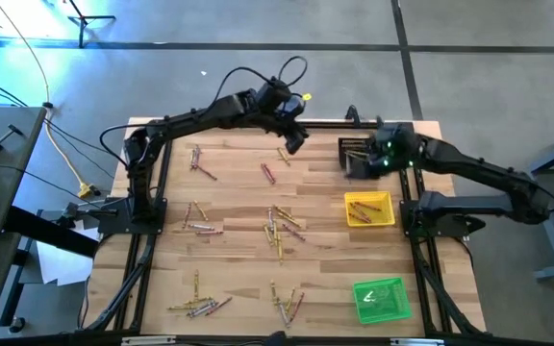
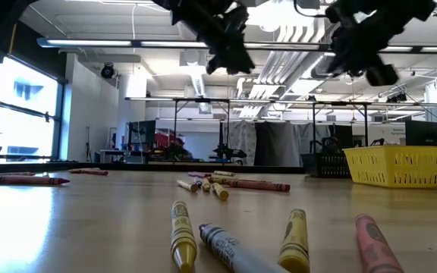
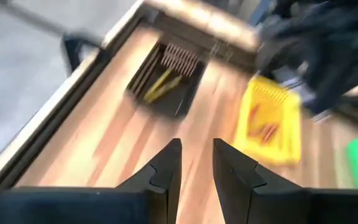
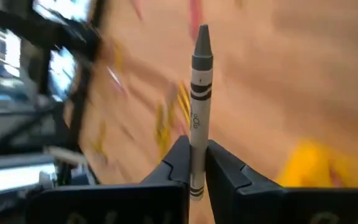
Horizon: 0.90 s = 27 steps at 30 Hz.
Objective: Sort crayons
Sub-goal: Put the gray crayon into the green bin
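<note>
Wooden planks make up the table (image 1: 229, 202), framed by dark rails along its left and right edges, and beyond its far edge the room opens into a long hall with ceiling lights and big windows on one side.

Nearest the low camera, a few crayons (image 2: 182, 244) lie side by side at the front edge: yellow, grey, yellow, pink. More crayons are strewn in loose clusters over the left and middle of the table, with bare wood between the clusters. Along the right side the green tray (image 1: 382, 299) sits near the front, the yellow tray (image 1: 369, 209) farther back with red sticks inside, and the black tray (image 1: 357, 157) close to the far edge; the left wrist view shows yellow sticks in it.

Toward the back, the left gripper (image 1: 294, 140) hangs above the far middle of the table, just left of the black tray, its fingers (image 3: 166, 169) parted with nothing between them. The right gripper (image 1: 364, 163) is over the black tray, raised off the wood in the low view, and its fingers are clamped on a grey crayon (image 4: 199, 106) that sticks straight out past the fingertips.
</note>
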{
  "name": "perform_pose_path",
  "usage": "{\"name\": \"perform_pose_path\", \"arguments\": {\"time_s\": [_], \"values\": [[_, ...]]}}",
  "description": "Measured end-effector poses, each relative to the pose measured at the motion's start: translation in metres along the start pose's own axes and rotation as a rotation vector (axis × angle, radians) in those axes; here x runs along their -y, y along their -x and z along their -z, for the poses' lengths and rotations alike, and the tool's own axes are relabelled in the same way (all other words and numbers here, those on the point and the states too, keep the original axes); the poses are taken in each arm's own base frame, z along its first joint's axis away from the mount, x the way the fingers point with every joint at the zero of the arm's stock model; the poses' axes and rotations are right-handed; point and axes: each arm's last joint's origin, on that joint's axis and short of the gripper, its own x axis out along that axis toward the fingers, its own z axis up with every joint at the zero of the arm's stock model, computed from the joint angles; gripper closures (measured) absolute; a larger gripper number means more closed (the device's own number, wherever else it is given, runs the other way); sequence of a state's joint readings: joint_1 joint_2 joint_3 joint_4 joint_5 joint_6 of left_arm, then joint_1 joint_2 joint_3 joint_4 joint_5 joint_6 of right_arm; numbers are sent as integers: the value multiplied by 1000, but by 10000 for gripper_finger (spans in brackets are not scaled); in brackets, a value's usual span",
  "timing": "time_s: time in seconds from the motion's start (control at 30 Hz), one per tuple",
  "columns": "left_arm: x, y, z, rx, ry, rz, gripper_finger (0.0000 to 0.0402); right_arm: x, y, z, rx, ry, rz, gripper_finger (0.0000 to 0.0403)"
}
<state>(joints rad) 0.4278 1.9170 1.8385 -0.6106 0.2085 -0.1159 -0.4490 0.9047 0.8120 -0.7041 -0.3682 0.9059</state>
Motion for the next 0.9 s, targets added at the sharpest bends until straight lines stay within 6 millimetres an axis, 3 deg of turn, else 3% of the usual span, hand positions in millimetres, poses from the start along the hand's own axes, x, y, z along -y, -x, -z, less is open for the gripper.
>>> {"name": "perform_pose_path", "arguments": {"time_s": [0.23,0.43,0.63,0.9], "values": [[-22,25,8,-126,-116,-47,337,-9,-6,63,-375,-107,150,390],[-33,47,4,-107,-198,-73,337,-22,-7,108,-572,-48,179,390],[-44,60,1,-85,-234,-107,337,-29,-15,148,-731,223,179,390],[-60,66,0,-82,-204,-142,337,-41,-36,199,-888,727,-28,390]]}}
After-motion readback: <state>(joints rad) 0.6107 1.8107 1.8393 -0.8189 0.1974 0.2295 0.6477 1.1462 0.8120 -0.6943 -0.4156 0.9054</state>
